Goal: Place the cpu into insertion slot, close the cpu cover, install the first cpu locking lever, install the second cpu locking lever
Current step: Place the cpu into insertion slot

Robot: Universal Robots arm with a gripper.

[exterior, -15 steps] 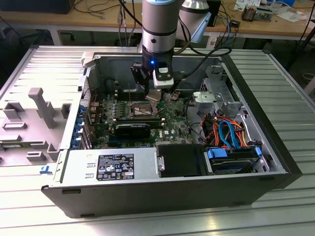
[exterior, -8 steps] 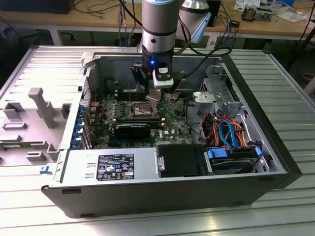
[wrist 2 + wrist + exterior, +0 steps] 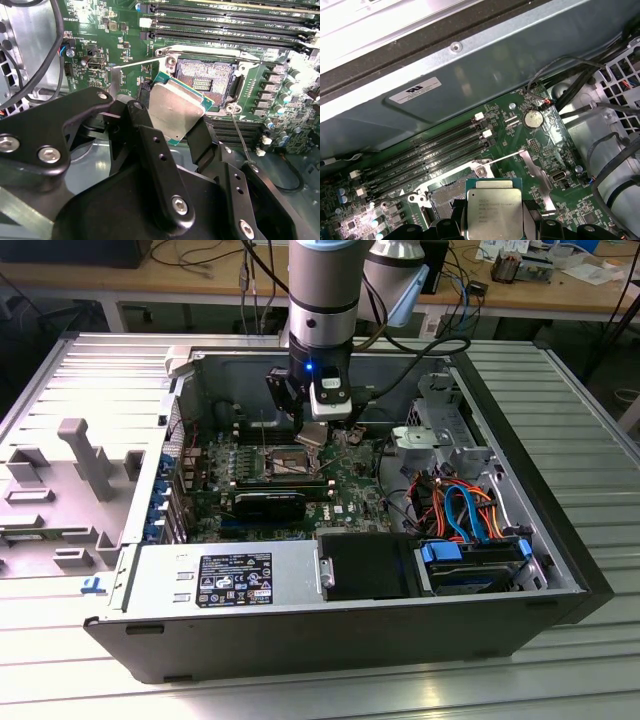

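Gripper [image 3: 172,125]: black, matte metal, screw-fastened links. Its two fingers [image 3: 202,142] are closed on opposite edges of the cpu [image 3: 177,107], a small flat square chip with a dull brushed-silver top and a green rim (printed face up in the first wrist view [image 3: 492,210]).

The cpu is held tilted, clear of the board and not seated. It hangs just beside the insertion slot [image 3: 205,75], a square socket with a dark pinned centre and a bright silver rim, lying open.

Around the socket is a green circuit board [image 3: 100,30], densely populated, with long black memory slots [image 3: 225,22] alongside. A round silver coin cell [image 3: 534,118] sits farther out.

In the exterior view the arm reaches down into an open grey steel computer case [image 3: 560,540]. Orange and blue cables [image 3: 460,505] lie toward the exterior view's right. The case rests on a ribbed aluminium table [image 3: 590,430], and a wooden bench [image 3: 520,295] stands beyond.
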